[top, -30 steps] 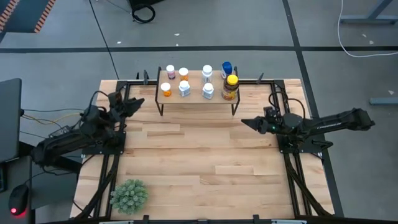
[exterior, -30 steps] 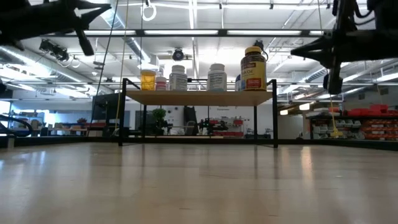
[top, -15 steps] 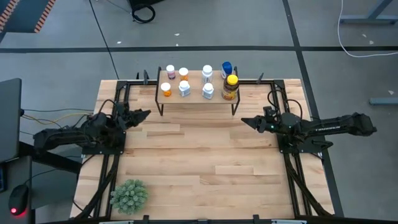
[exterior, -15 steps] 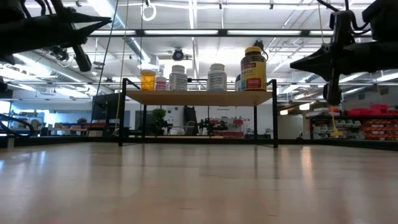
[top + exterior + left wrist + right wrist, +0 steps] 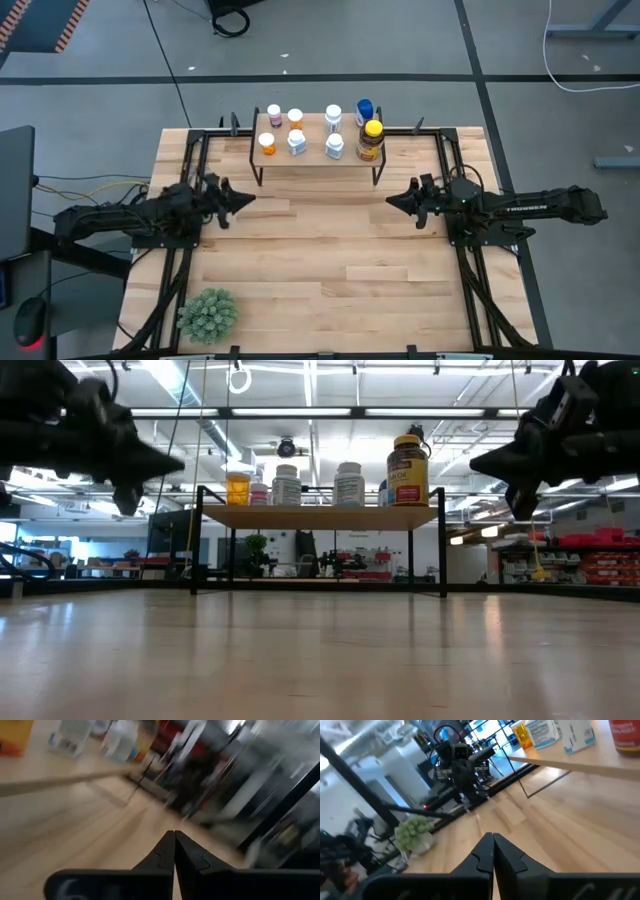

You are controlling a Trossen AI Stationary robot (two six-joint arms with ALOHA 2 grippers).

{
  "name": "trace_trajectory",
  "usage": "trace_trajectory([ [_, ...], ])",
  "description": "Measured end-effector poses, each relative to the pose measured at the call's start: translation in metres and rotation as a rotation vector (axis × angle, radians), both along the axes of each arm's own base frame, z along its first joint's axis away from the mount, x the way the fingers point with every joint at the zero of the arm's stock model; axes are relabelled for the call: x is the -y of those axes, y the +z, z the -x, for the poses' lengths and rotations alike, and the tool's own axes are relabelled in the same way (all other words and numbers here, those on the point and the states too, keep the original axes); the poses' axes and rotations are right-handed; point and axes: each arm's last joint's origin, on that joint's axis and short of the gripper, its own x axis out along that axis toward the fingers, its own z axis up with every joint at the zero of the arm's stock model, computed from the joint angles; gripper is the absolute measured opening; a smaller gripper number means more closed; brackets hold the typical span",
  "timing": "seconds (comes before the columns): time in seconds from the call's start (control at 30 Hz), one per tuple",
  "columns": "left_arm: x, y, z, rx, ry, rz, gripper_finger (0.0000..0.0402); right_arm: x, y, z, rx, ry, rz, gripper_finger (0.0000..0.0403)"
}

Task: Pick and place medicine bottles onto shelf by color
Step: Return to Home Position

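Eight medicine bottles (image 5: 334, 146) on one shelf (image 5: 313, 137); left claw (image 5: 246, 197), right claw (image 5: 391, 203) closed, empty.

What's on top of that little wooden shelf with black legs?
From above, eight medicine bottles stand on the light-wood shelf: two orange, three white, one pinkish, a blue bottle and a larger yellow-capped amber bottle. At table level the amber bottle hides most of the blue one.

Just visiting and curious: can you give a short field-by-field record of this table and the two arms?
shelf: far side of table, centre
medicine bottles: standing on shelf
yellow-capped amber bottle: shelf's right end
green plant: near left corner of table
left gripper: shut, empty, over table's left side
right gripper: shut, empty, over table's right side
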Motion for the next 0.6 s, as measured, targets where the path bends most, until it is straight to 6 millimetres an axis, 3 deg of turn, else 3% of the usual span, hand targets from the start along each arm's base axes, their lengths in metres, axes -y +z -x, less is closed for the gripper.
trace_trajectory([
  [0.2,0.0,-0.022,0.002,-0.295,-0.029,-0.299,0.0023,0.0,-0.003,-0.002,-0.041,0.005,0.116,0.0013],
  [0.33,0.0,-0.023,0.002,-0.321,-0.04,-0.386,0.0019,0.0,-0.004,-0.003,-0.052,0.006,0.146,0.0014],
  [0.5,0.0,-0.022,0.002,-0.309,-0.036,-0.361,0.0014,0.0,0.001,-0.004,0.003,0.002,0.114,0.0015],
  [0.6,0.0,-0.022,0.002,-0.262,-0.012,-0.131,0.0018,0.0,0.007,-0.003,0.07,-0.002,0.124,0.0016],
])
